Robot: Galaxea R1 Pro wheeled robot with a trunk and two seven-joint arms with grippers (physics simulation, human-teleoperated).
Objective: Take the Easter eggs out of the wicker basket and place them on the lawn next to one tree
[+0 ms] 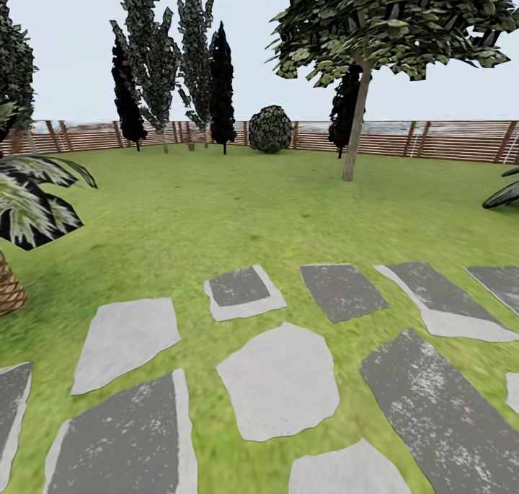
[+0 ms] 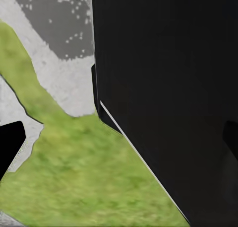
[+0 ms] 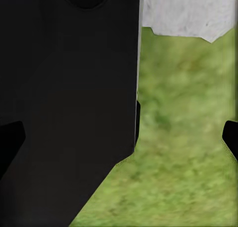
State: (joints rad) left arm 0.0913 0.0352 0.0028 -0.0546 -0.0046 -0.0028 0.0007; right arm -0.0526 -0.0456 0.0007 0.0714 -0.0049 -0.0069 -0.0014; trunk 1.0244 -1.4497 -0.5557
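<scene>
You are looking across the lawn of a fenced garden; grey stepping stones fill the lower half of the head frame; a brown slat fence runs across the middle distance. A tree with a straight pale trunk and a broad dark green crown stands right of centre in the upper frame; dark, narrow trees cluster at upper left; a round bush sits by the fence between them. A palm with a scaly trunk juts in at the left edge.

Each wrist frame shows grass and stone beside a large black body; a dark tip of the left hand sits at its frame's left edge, tips of the right hand at both side edges; the right hand looks open and empty; the left I cannot tell.

The eggs and basket lie somewhere outside these frames. Expect the eggs to be light, hard, smooth and likely to roll; I would grip each across its widest middle.
</scene>
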